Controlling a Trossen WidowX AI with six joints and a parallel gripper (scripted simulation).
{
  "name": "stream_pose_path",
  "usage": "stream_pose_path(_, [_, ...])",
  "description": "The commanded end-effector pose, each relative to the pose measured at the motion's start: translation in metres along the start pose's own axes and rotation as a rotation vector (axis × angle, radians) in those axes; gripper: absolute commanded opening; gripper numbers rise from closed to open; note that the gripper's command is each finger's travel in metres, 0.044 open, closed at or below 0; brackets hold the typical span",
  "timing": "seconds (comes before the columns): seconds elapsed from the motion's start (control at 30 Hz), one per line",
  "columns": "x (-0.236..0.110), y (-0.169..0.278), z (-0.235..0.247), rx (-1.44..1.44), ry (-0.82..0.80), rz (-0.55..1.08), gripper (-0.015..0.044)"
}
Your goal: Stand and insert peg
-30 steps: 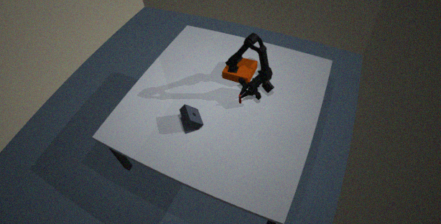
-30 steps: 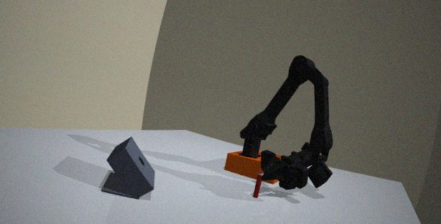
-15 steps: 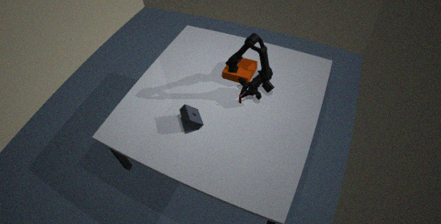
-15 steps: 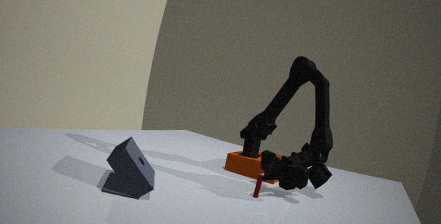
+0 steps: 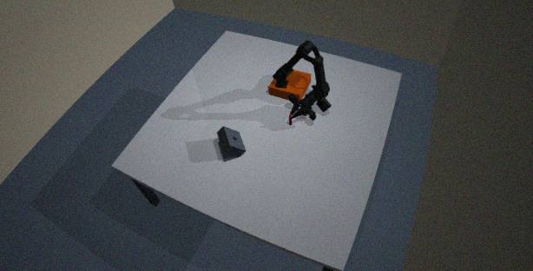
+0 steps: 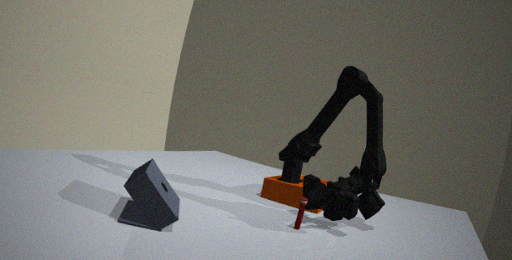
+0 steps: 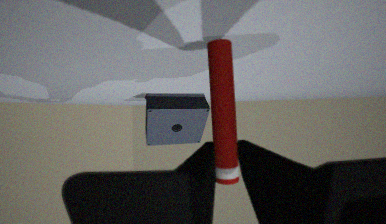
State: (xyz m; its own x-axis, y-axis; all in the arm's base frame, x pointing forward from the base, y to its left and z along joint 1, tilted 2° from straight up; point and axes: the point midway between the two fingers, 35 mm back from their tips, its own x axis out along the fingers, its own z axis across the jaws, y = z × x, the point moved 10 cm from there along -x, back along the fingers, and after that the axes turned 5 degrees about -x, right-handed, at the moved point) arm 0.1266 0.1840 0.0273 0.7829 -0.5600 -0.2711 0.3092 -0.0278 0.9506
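The red peg (image 5: 290, 119) (image 6: 300, 215) (image 7: 223, 110) stands nearly upright on the white table (image 5: 260, 188) (image 6: 233, 238), plain end down and white band at its upper end. My gripper (image 5: 295, 110) (image 6: 309, 203) (image 7: 225, 148) reaches in low and level from the side. Its two dark fingers press on the peg just beside the white band. The wrist view is upside down, so the table shows at its top. The dark sloped panel (image 5: 231, 142) (image 6: 152, 192) (image 7: 166, 131) stands apart from the peg, toward the table's middle. Its single round hole (image 5: 234, 137) (image 6: 163, 187) (image 7: 177, 128) faces the gripper.
The arm's orange base box (image 5: 299, 84) (image 6: 277, 192) sits just behind the gripper and peg. The arm's upper links arch high above it. The table's edges are far from the peg on all sides.
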Motion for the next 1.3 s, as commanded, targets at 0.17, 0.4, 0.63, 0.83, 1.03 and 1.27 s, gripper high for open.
stream_pose_path(0.17, [0.0000,0.0000,0.0000,0.000,0.000,0.000,0.0130])
stream_pose_path(0.4, [0.0000,0.0000,0.0000,0.000,0.000,0.000,0.0130])
stream_pose_path(0.63, [0.0000,0.0000,0.0000,0.000,0.000,0.000,0.0130])
stream_pose_path(0.83, [0.0000,0.0000,0.0000,0.000,0.000,0.000,0.0156])
stream_pose_path(1.03, [0.0000,0.0000,0.0000,0.000,0.000,0.000,0.0314])
stream_pose_path(1.27, [0.0000,0.0000,0.0000,0.000,0.000,0.000,0.0440])
